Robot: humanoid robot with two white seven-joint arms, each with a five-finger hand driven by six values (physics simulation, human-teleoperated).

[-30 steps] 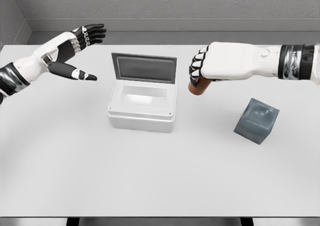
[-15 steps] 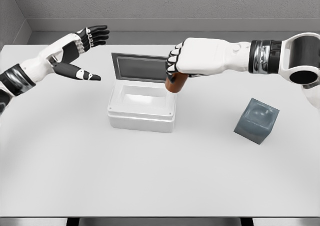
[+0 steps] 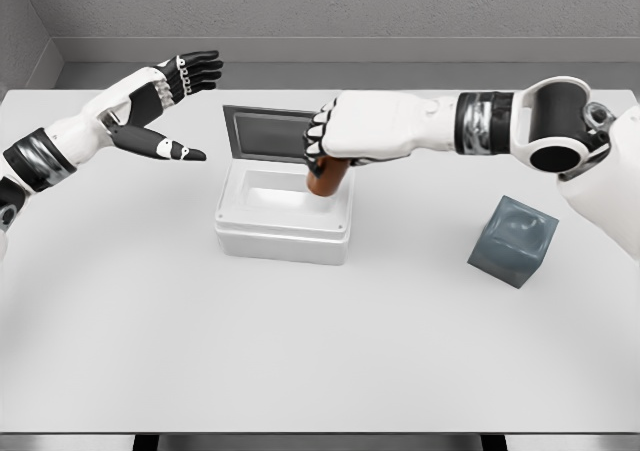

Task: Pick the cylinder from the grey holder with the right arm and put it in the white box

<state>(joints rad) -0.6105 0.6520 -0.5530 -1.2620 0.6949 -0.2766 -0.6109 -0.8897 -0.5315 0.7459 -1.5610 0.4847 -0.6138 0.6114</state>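
**Cylinder held over the open box**

The right hand (image 3: 345, 136) was clamped around a brown cylinder (image 3: 324, 178), its fingers (image 3: 318, 143) curled over the upper part so that only the lower end showed beneath the knuckles. The cylinder hung roughly upright, tilted a little, directly under the hand. Below it lay the white box (image 3: 285, 221), and the cylinder's lower end stood over the right part of the box's hollow, near the right wall; whether it touched the inside could not be told. Just behind the hand, to its far side, the box's grey lid (image 3: 268, 134) stood raised at the back edge, partly hidden by the knuckles. The right arm reached in from the right edge, stretched almost level across the surface (image 3: 300, 351).

Well off toward the arm's shoulder side, nearer the robot than the hand, sat the grey holder (image 3: 513, 240), tipped at an angle on the surface and apart from both the box and the cylinder.

The left hand (image 3: 165, 96) hovered above the far left part of the surface, well apart from the right hand, on the other side of the box. Its fingers were spread and held nothing, the thumb pointing toward the box and the other fingers stretched out above it.
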